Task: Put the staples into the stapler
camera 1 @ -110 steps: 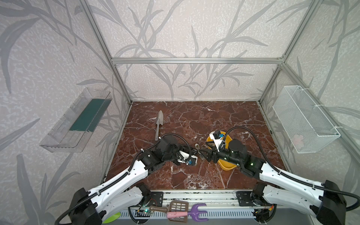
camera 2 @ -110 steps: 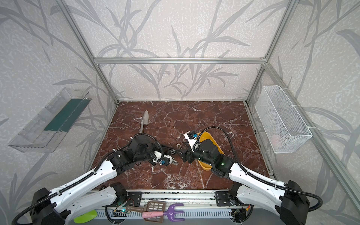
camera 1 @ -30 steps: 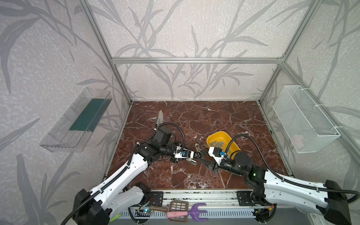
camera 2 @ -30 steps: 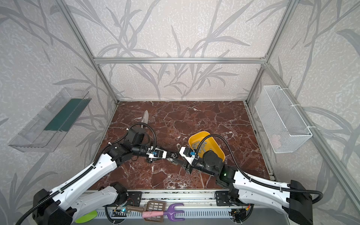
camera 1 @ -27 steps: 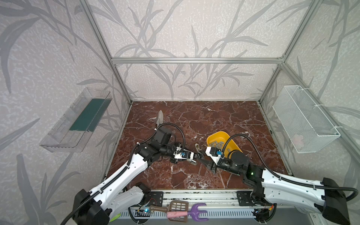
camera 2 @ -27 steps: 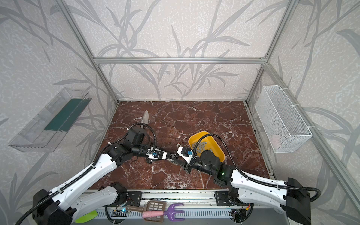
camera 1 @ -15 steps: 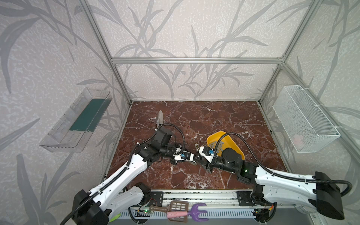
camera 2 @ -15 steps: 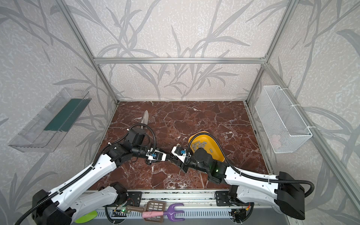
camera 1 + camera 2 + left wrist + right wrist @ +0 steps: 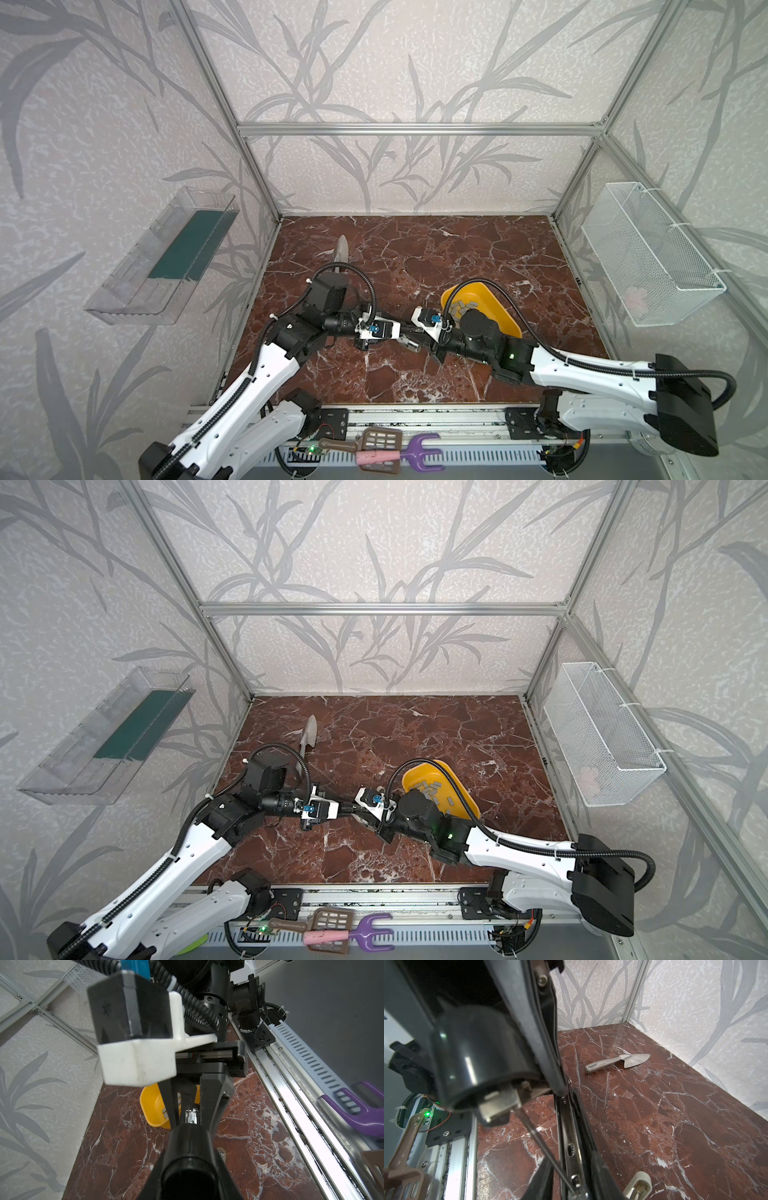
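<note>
Black stapler (image 9: 188, 1142) in left hand (image 9: 398, 332), clamped on its rounded end | right hand (image 9: 415, 337) nearly closed around the rail end, grip unclear | staples (image 9: 463, 307) in yellow tray (image 9: 503, 316) behind right hand | step: likely opening magazine | next: steady pull along rail

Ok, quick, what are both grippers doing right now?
Left gripper: closed on the stapler.
Right gripper: jaws straddle the stapler; grip cannot be told.

Yellow tray (image 9: 487, 296) w/ grey staples (image 9: 461, 308), black stapler (image 9: 570, 1147), red-brown marble floor (image 9: 457, 249).
</note>
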